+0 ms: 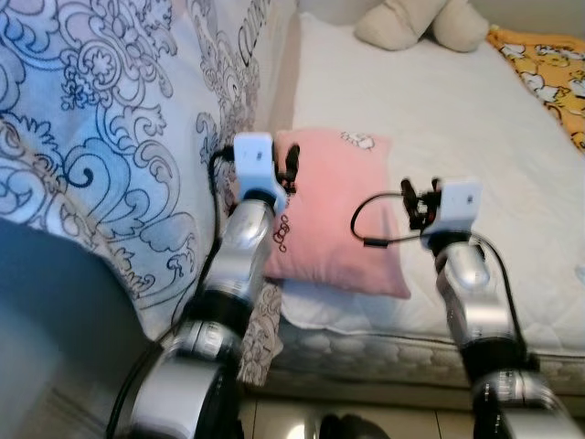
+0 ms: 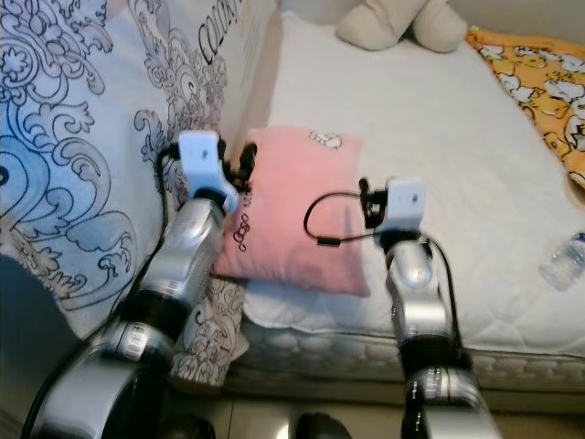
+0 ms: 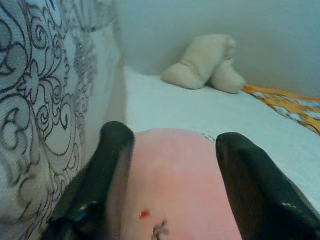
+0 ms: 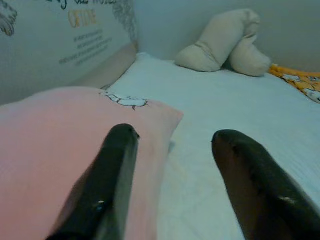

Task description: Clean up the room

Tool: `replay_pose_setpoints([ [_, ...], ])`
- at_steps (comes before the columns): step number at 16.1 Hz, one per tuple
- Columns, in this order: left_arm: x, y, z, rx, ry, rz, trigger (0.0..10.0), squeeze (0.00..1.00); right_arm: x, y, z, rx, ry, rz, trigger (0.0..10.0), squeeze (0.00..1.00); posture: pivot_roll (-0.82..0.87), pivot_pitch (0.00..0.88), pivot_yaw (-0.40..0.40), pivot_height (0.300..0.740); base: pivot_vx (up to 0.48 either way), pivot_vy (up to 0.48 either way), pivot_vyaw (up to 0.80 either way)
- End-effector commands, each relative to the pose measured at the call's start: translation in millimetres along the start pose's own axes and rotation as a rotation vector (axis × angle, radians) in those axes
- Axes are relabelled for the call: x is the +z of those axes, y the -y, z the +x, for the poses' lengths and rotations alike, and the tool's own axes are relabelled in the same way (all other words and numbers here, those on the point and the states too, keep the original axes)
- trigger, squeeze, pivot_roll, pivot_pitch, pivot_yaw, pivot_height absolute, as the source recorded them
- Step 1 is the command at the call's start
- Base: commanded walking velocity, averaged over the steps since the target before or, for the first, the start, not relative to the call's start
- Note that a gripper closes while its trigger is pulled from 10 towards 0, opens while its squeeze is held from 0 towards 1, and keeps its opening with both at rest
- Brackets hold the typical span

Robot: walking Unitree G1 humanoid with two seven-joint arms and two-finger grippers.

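**Pink pillow on the mattress edge**

A pink pillow (image 1: pixel 340 215) lies flat on the white mattress (image 1: pixel 457 137), near its front edge and just beside the patterned blue-and-white quilt (image 1: pixel 101 137). It bears a small white print at its far corner and dark markings along its left edge.

Soft matt cloth pillow (image 1: pixel 338 215) on a quilted fabric mattress (image 1: pixel 457 119).
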State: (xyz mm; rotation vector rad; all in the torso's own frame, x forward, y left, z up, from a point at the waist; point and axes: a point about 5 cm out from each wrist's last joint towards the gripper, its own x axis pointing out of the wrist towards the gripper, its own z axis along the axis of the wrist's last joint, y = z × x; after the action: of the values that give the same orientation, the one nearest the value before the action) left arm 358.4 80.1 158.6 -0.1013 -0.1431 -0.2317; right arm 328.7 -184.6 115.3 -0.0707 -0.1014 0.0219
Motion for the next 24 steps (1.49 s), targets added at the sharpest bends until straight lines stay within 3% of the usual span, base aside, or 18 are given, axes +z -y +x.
replay_pose_setpoints([
  [1, 9, -6.3, -5.6, -0.039, 0.047, 0.062, 10.0, 1.00, 10, 2.5, -3.5, -0.035, 0.044, 0.007, 10.0, 1.00, -0.03, 0.000, -0.031, 0.740, 0.000, 0.000, 0.00],
  [4, -8, -30.7, -47.0, -0.059, 0.048, 0.214, 10.0, 1.00, 3, -7.1, -45.4, -0.057, 0.098, 0.000, 10.0, 1.00, -0.03, 0.000, -0.028, 0.740, 0.000, 0.000, 0.00],
  [6, -33, -60.3, -70.9, 0.102, -0.047, 0.252, 10.0, 1.00, -5, -6.7, -62.3, -0.069, 0.102, 0.089, 10.0, 1.00, -0.03, 0.000, -0.021, 0.740, 0.000, 0.000, 0.00],
  [7, -39, -70.4, -77.7, 0.171, -0.093, 0.318, 10.0, 1.00, -13, -2.3, -65.5, -0.105, 0.054, 0.160, 10.0, 1.00, -0.03, 0.000, -0.021, 0.740, 0.000, 0.000, 0.00],
  [10, -50, -72.2, -88.1, 0.163, -0.147, 0.342, 10.0, 1.00, -25, 13.6, -69.5, -0.169, -0.020, 0.181, 10.0, 1.00, -0.05, 0.000, -0.016, 0.740, 0.000, 0.000, 0.00],
  [12, -50, -62.0, -86.8, 0.066, -0.134, 0.274, 10.0, 1.00, -30, 5.2, -66.6, -0.067, -0.078, 0.168, 10.0, 1.00, -0.05, 0.000, -0.017, 0.740, 0.000, 0.000, 0.00],
  [13, -51, -56.4, -80.4, 0.056, -0.145, 0.212, 10.0, 0.00, -32, -6.4, -60.7, 0.018, -0.107, 0.138, 10.0, 1.00, -0.05, 0.000, -0.022, 0.740, 0.000, -0.472, 0.00],
  [14, -53, -56.5, -72.5, 0.106, -0.166, 0.154, 10.0, 0.00, -27, -14.1, -51.6, 0.064, -0.100, 0.149, 10.0, 0.00, -0.06, 0.000, -0.025, 0.740, 0.000, -0.472, 0.00],
  [17, -55, -62.7, -64.0, 0.191, -0.199, 0.100, 10.0, 0.00, -22, -14.1, -38.5, 0.057, -0.102, 0.150, 10.0, 0.00, -0.07, 0.000, -0.017, 0.740, 0.000, -0.470, 0.00],
  [21, -54, -60.3, -57.1, 0.198, -0.195, 0.090, 10.0, 0.00, -29, -6.4, -37.2, 0.014, -0.143, 0.115, 10.0, 0.00, -0.08, 0.000, -0.013, 0.740, 0.000, -0.469, 0.00],
  [24, -58, -68.6, -59.1, 0.238, -0.211, 0.071, 10.0, 0.00, -29, -2.6, -37.7, 0.005, -0.138, 0.113, 10.0, 0.00, -0.09, 0.000, -0.014, 0.740, 0.000, -0.471, 0.00],
])
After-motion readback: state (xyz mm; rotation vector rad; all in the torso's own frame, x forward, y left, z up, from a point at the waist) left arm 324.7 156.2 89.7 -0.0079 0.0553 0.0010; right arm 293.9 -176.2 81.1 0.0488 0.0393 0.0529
